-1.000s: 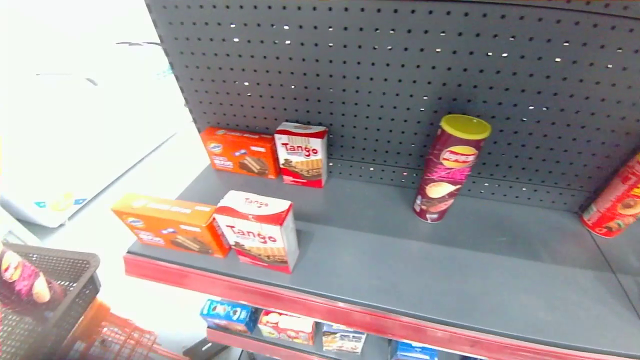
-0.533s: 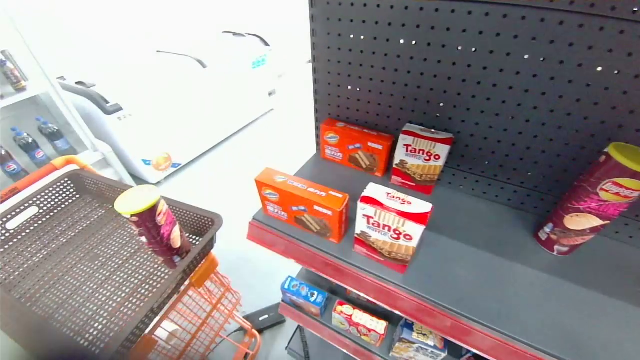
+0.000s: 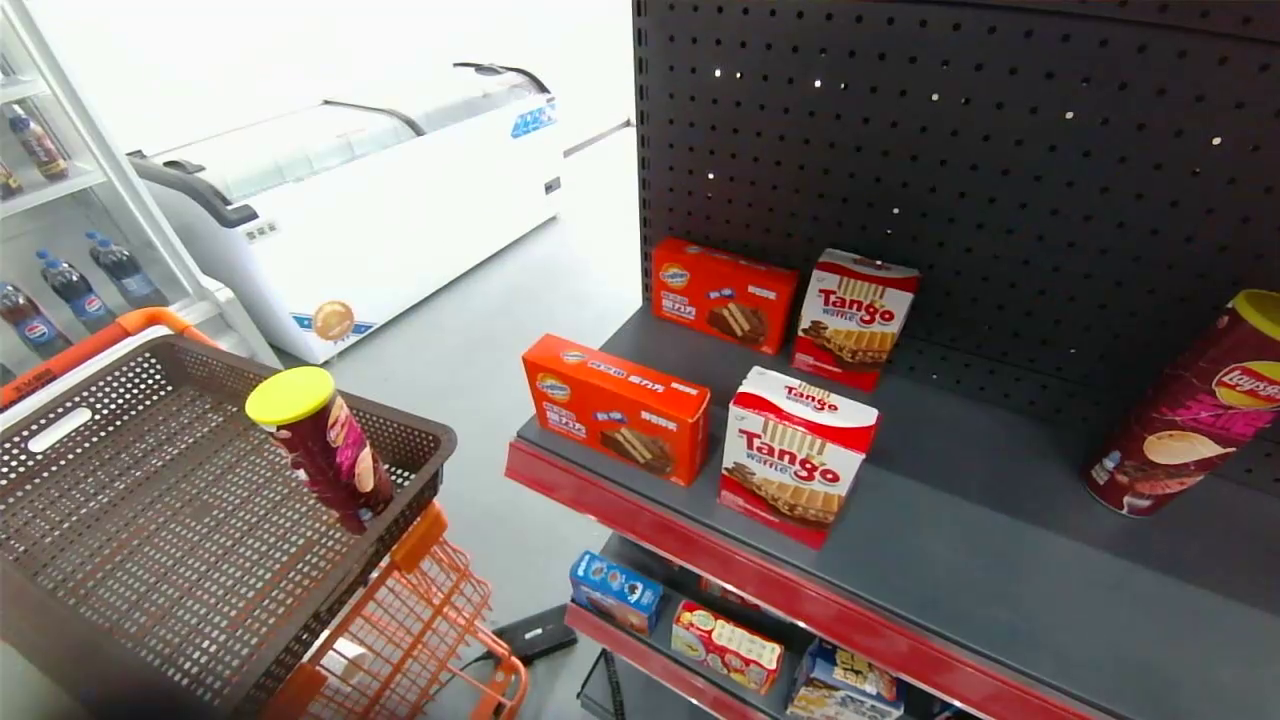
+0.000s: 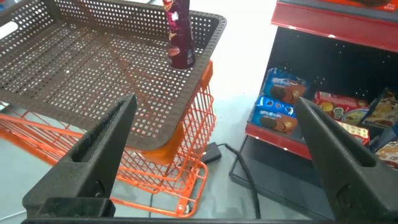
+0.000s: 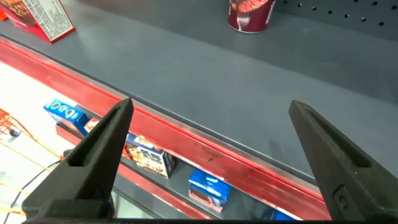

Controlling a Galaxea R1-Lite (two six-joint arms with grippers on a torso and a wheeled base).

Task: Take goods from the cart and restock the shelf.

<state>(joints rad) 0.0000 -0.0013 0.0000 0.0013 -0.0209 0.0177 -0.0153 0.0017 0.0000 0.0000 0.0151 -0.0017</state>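
Note:
A maroon chips can with a yellow lid (image 3: pixel 322 447) stands tilted in the near corner of the brown cart basket (image 3: pixel 130 500); the same can (image 4: pixel 179 34) appears in the left wrist view at the basket's (image 4: pixel 93 68) far corner. My left gripper (image 4: pixel 214 104) is open, low beside the cart and apart from the can. A second chips can (image 3: pixel 1190 410) stands on the grey shelf (image 3: pixel 980 570). My right gripper (image 5: pixel 211 107) is open in front of the shelf's red front edge (image 5: pixel 186 140), with that can (image 5: pixel 250 14) farther back.
Two orange boxes (image 3: pixel 615 405) and two red-and-white wafer boxes (image 3: pixel 797 455) fill the shelf's left end. The lower shelf holds small packs (image 3: pixel 615 590). The orange cart frame (image 3: pixel 400 620) stands left of the shelf. A white freezer (image 3: pixel 380 190) and drinks cooler (image 3: pixel 60 280) are behind.
The head camera has swung left, bringing the cart and its can into view and pushing the shelf to the right. The goods themselves have not moved.

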